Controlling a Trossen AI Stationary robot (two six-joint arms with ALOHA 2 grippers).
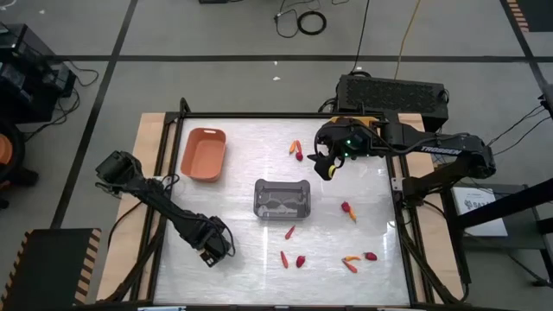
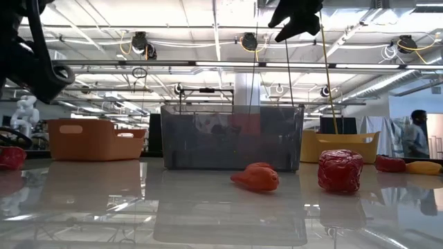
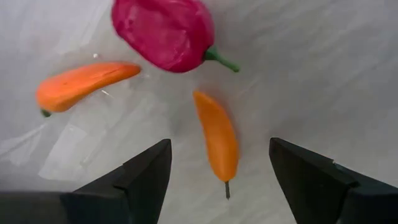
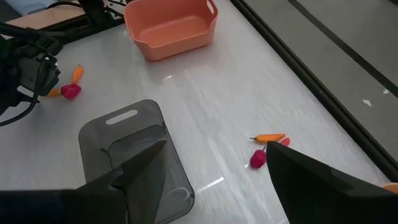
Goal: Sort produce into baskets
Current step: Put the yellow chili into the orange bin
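My left gripper is open near the table's near-left corner, just above three pieces of produce. A thin orange piece lies on the table between its fingers without touching them. A red piece with a green stem and another orange piece lie just beyond. My right gripper is open and empty above the table's far middle. The terracotta basket stands at the far left. The grey translucent basket stands in the middle. The yellow basket shows in the low view; in the high view my right arm mostly hides it.
Loose produce lies on the table: one orange and two red pieces near my right gripper, a pair right of the grey basket, and several pieces along the near edge. A black box stands behind the table's far right.
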